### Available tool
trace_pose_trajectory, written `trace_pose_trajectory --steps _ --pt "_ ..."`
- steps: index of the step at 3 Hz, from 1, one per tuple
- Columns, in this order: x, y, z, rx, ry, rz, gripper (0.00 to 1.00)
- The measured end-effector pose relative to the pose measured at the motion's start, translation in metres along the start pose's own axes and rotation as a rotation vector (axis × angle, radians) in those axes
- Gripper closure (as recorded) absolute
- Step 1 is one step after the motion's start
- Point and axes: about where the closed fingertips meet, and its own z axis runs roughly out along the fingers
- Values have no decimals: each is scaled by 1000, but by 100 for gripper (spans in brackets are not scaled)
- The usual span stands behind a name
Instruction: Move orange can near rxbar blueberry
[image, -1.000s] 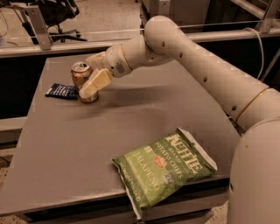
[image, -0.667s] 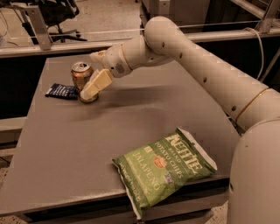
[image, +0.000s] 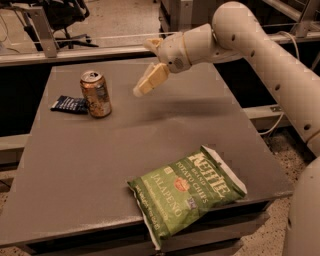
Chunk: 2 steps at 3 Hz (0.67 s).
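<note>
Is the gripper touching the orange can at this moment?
Apart. The camera view shows bare table between the orange can and the gripper, which hovers off to one side.

Left of the gripper (image: 144, 68), orange can (image: 96, 95) partly hides rxbar blueberry (image: 67, 104).

Glossy cream-white tubular arm (image: 260, 45) with small dark holes, tan jaws wide apart above the table (image: 75, 165).

green kettle chip bag (image: 187, 192) lies at table's (image: 75, 165) near edge, overhanging; office chair (image: 65, 12) in bkgd.
</note>
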Motion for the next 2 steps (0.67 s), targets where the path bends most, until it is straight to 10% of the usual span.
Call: trace_pose_trajectory --steps 1,2 --pt "29 -34 -93 124 22 -8 0" --pt "18 -41 -99 142 13 -26 0"
